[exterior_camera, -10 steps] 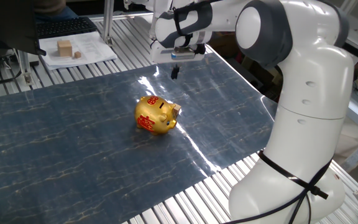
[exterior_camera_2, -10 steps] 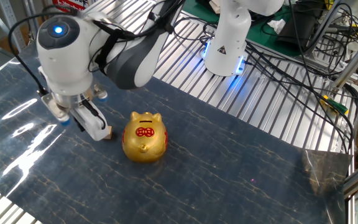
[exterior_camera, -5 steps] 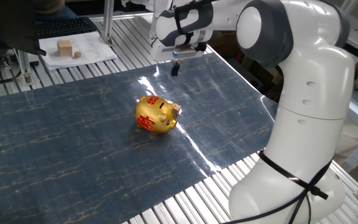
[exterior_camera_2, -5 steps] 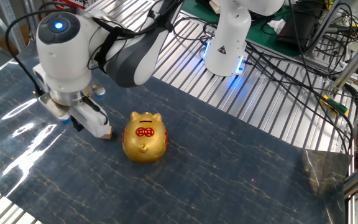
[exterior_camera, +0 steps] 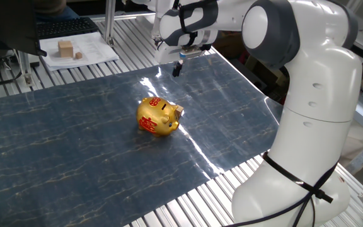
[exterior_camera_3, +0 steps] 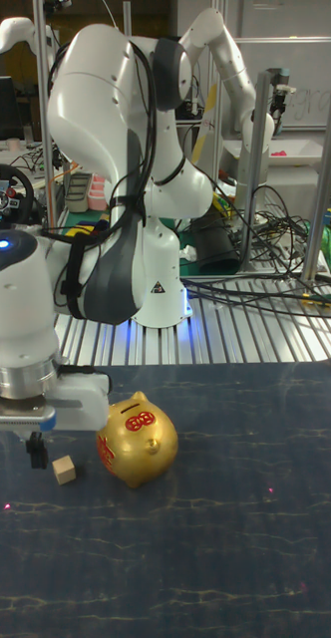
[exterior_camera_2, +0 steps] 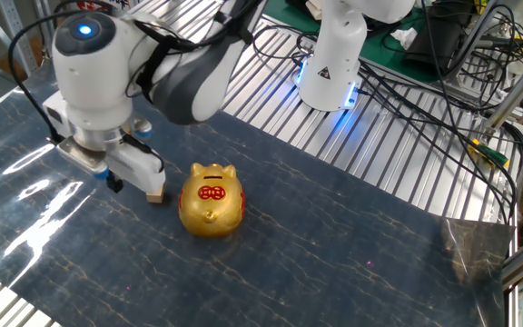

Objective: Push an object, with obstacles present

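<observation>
From one fixed view, my end effector (exterior_camera: 177, 69) hangs above the far edge of the blue mat, well apart from the gold piggy bank (exterior_camera: 157, 116). The tiny wooden cube (exterior_camera: 179, 112) sits a small gap away from the pig on the side nearest my arm. My fingers look pressed together, though they are small here.

From the other fixed view, my end effector (exterior_camera_2: 113, 183) is off the desk (exterior_camera_2: 352, 227), and the cube (exterior_camera_2: 155, 194) peeks out below my hand, just beside the pig (exterior_camera_2: 212, 201).

In the tall fixed view, my end effector (exterior_camera_3: 34, 452) shows as one dark tip, so I judge it closed; the cube (exterior_camera_3: 65, 470) lies between it and the pig (exterior_camera_3: 136, 439).

I judge I am lining up the push. Next I must drop behind the cube and steer it clear of the pig.
</observation>
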{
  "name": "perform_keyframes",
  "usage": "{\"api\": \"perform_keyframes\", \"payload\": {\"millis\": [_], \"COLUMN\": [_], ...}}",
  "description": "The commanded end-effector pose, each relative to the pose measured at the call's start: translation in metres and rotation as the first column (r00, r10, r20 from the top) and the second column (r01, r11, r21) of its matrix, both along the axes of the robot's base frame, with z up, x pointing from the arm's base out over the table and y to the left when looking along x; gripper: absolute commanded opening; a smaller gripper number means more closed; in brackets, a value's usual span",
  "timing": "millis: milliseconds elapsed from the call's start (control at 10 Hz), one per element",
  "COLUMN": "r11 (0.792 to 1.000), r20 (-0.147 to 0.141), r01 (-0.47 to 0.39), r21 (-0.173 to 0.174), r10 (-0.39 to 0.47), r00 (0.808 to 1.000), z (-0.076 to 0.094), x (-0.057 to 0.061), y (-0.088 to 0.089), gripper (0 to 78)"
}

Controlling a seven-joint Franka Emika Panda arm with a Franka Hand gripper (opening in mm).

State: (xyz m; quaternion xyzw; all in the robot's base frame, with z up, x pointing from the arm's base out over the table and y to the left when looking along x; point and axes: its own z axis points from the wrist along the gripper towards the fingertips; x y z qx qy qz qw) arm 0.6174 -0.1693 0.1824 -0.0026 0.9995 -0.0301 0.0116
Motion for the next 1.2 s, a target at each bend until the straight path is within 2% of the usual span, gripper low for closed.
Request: {"api": "perform_keyframes", "payload": {"millis": [100,200,400,500,600,700,1200], "r11": [0.995,0.993,0.992,0.992,0.992,0.993,0.995], "r20": [-0.039,-0.05,-0.053,-0.055,-0.083,-0.089,-0.087], "r01": [0.096,0.111,0.121,0.121,0.121,0.11,0.09], "r21": [0.034,0.033,0.034,0.035,0.04,0.043,0.043], "r10": [-0.095,-0.109,-0.119,-0.119,-0.117,-0.106,-0.085], "r00": [0.995,0.993,0.991,0.991,0.99,0.99,0.992], "z": [0.018,0.022,0.026,0.027,0.032,0.034,0.036], "x": [-0.007,-0.01,-0.017,-0.018,-0.023,-0.025,-0.027], "y": [0.053,0.063,0.078,0.08,0.091,0.096,0.099], "gripper": [0.0,0.0,0.0,0.0,0.0,0.0,0.0]}}
